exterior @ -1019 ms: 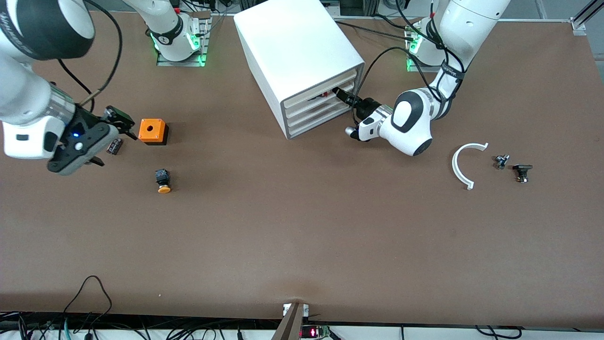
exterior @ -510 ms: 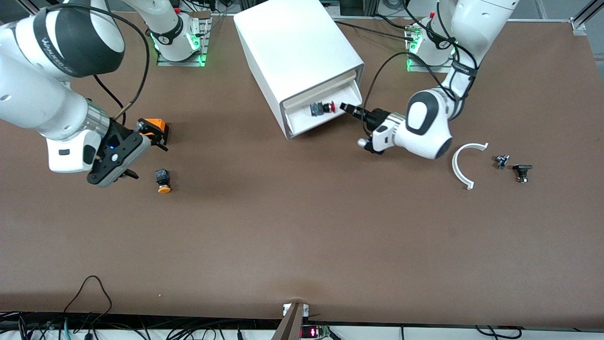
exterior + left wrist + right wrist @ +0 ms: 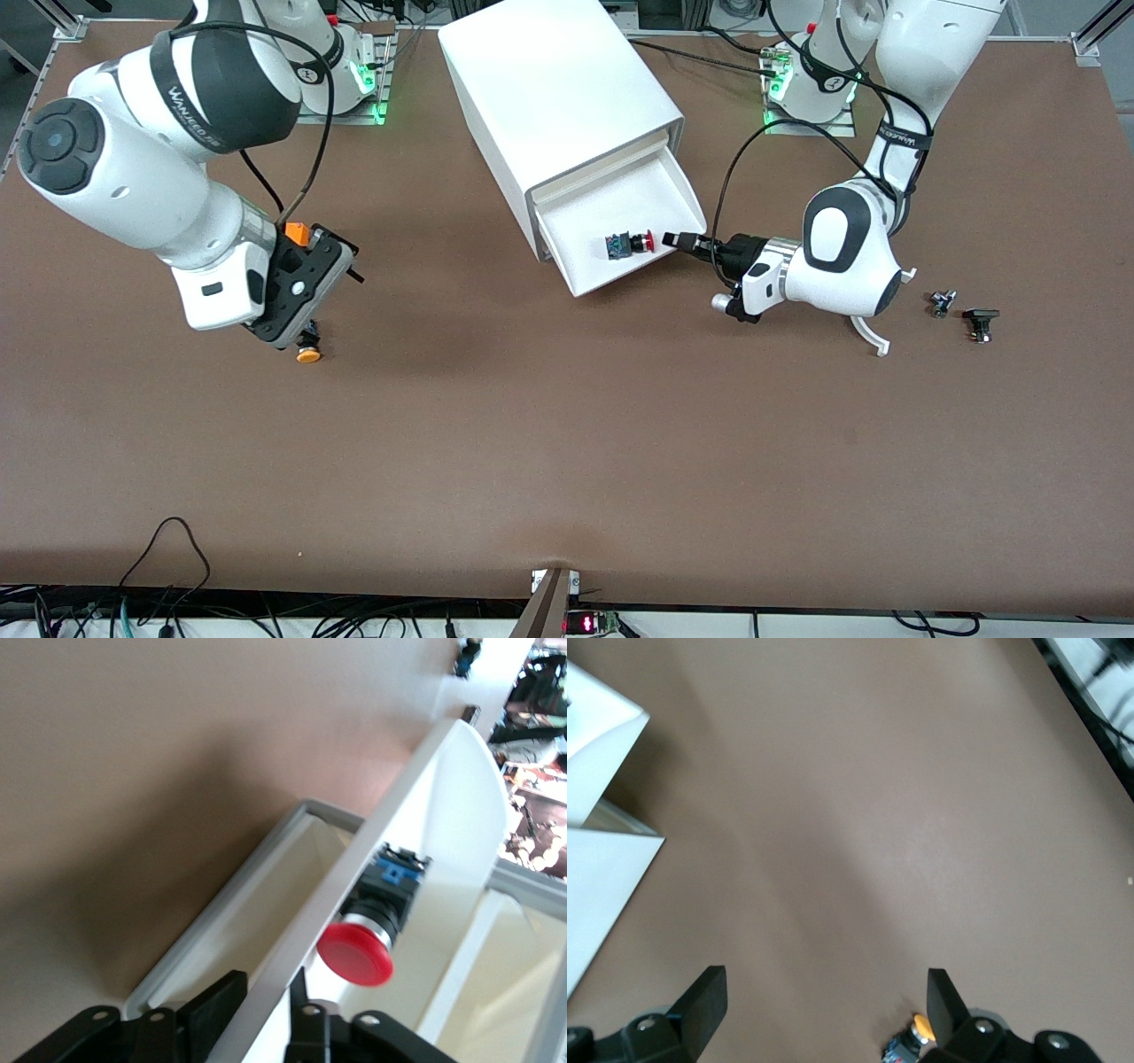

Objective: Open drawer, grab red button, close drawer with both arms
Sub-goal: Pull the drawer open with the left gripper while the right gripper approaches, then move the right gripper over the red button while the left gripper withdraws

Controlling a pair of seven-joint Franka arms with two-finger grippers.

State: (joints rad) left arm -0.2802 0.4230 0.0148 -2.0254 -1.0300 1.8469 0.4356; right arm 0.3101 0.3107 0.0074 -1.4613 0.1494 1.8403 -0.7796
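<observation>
The white cabinet (image 3: 558, 89) stands at the robots' side of the table. Its middle drawer (image 3: 651, 197) is pulled out. The red-capped button (image 3: 631, 244) lies on its side in the drawer, near the front wall, and also shows in the left wrist view (image 3: 356, 952). My left gripper (image 3: 675, 239) is shut on the drawer's front wall (image 3: 425, 806), one finger (image 3: 213, 1010) outside and one inside. My right gripper (image 3: 341, 264) is open and empty (image 3: 824, 1001), over the table beside the yellow-capped button (image 3: 307, 353).
The orange box (image 3: 297, 233) is mostly hidden by my right hand. The yellow-capped button (image 3: 917, 1032) lies close to one right finger. A white curved piece (image 3: 873, 338) and two small dark parts (image 3: 941, 303) (image 3: 979, 322) lie toward the left arm's end.
My left gripper has pulled the middle drawer out, bringing the red button into sight. My right arm has swung toward the cabinet and now covers the orange box.
</observation>
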